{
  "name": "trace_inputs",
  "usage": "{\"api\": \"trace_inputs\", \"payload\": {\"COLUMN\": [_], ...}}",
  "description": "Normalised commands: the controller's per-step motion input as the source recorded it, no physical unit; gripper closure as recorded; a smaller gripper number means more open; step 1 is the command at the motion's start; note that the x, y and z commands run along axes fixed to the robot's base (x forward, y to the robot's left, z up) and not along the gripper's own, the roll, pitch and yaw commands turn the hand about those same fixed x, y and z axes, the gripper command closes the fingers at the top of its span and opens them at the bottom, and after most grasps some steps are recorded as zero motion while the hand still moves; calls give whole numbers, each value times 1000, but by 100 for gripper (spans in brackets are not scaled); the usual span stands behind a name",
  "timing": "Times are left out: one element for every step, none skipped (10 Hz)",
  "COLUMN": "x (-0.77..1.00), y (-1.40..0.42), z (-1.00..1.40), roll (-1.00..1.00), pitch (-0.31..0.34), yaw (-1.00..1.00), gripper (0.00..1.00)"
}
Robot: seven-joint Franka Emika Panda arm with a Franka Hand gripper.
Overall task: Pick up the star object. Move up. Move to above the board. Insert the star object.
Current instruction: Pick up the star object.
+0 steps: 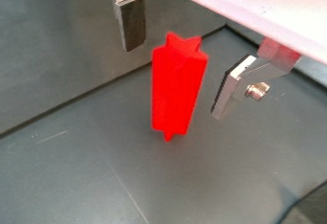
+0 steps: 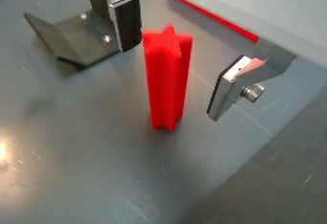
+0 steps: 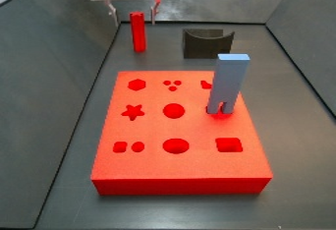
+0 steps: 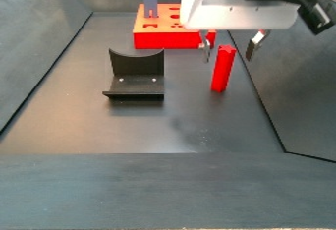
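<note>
Star object, slim rigid red peg, probably light and smooth-sided, standing upright on the counter beyond the board; gripper hovering around it, jaws wide, best gripping its upper flanks.

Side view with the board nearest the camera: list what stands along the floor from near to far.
Board → light-blue forked block standing on it → dark grey arch block → star object, with the gripper open around its top.
</note>
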Motion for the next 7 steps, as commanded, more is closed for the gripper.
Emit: {"api": "trace_inputs", "payload": {"x": [0, 0, 0, 0, 0, 0, 0], "y": [0, 0, 0, 0, 0, 0, 0], "z": [0, 0, 0, 0, 0, 0, 0], "roll": [-13, 0, 0, 0, 0, 0, 0], "pitch": [0, 0, 0, 0, 0, 0, 0], "yaw": [0, 0, 0, 0, 0, 0, 0], "gripper": [0, 0, 100, 100, 100, 100, 100]}}
